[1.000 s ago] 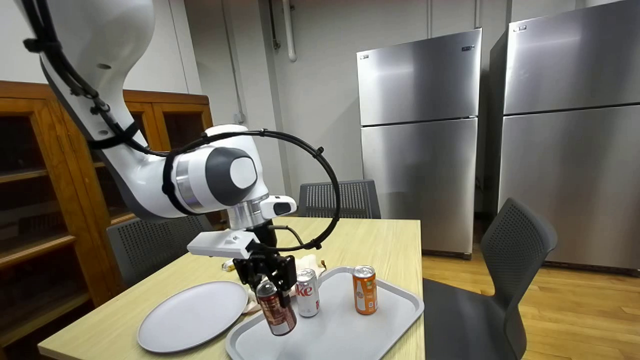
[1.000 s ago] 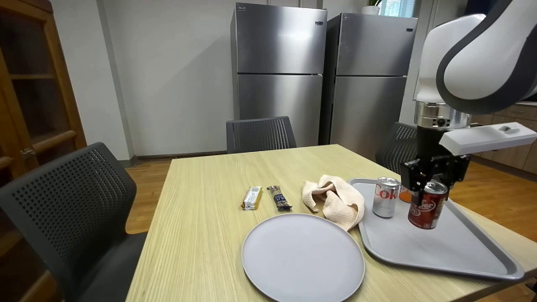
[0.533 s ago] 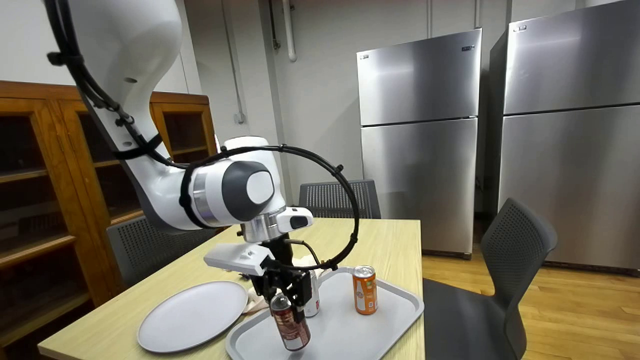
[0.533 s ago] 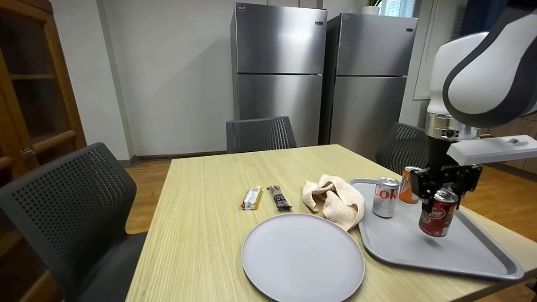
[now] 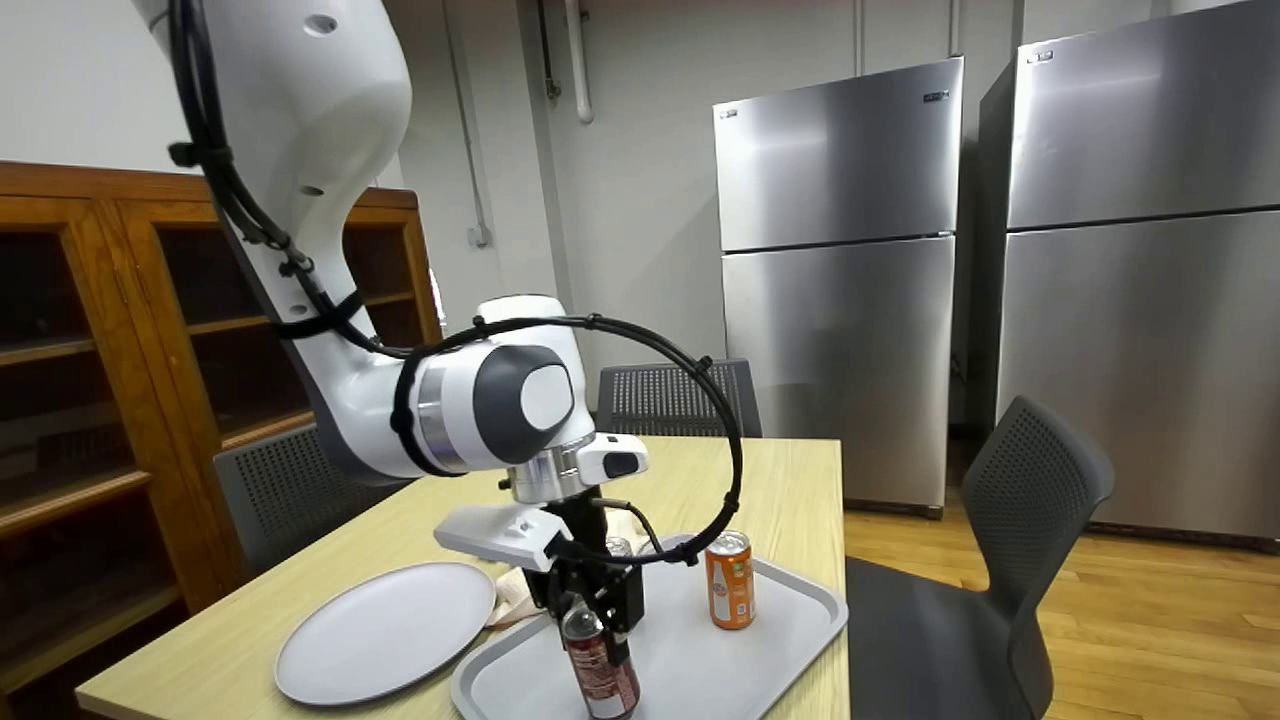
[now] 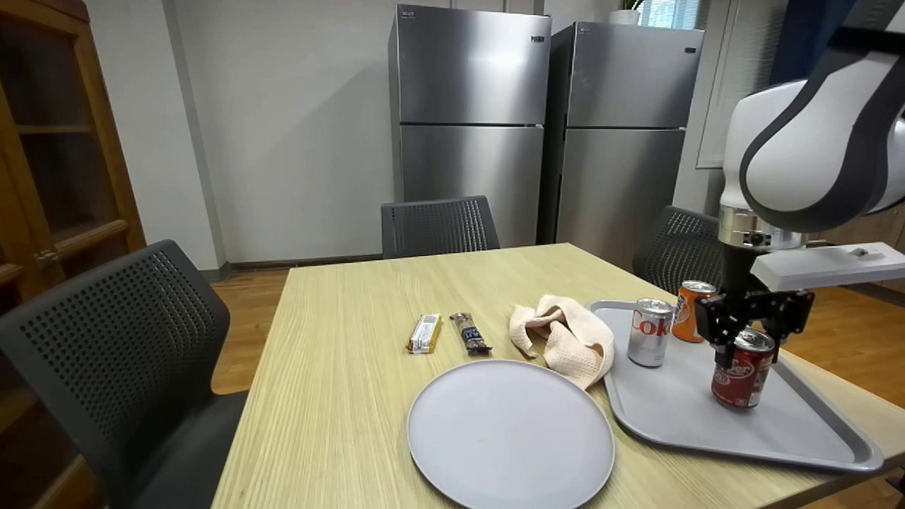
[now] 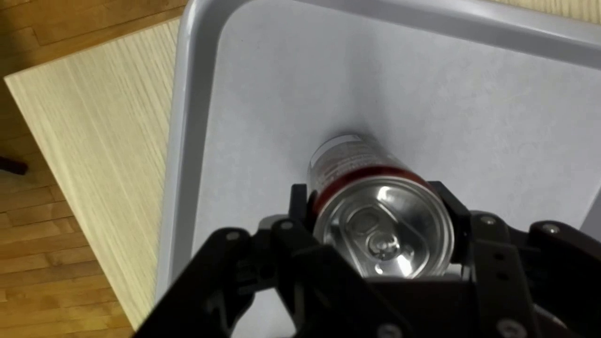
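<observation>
We find the red can over the tray, in the grasp of the gripper, with a black finger against each side near the top. Compared with a second ago, the can is lower and farther from the silver can. Half a second ago we could see a gap beneath it in an exterior view; that gap has narrowed, and we cannot tell whether the base now touches the tray. The can leans slightly. The orange can, mostly hidden behind the gripper a second ago, now shows nearly whole in an exterior view. The plate and the cloth lie where they were.

The red can is a smooth metal cylinder with pale lettering; from above, in the wrist view, we see its shiny round lid and pull tab. The tray is matte grey, a shallow rectangle with rounded corners and a raised rim. The plate is round, flat and pale grey. The cloth is peach, crumpled, with a waffle-like weave. Beyond the plate lie a yellow bar and a dark bar in crinkled wrappers. The table has pale, fine-lined wood grain. Behind stand fridges in brushed, shiny steel.
</observation>
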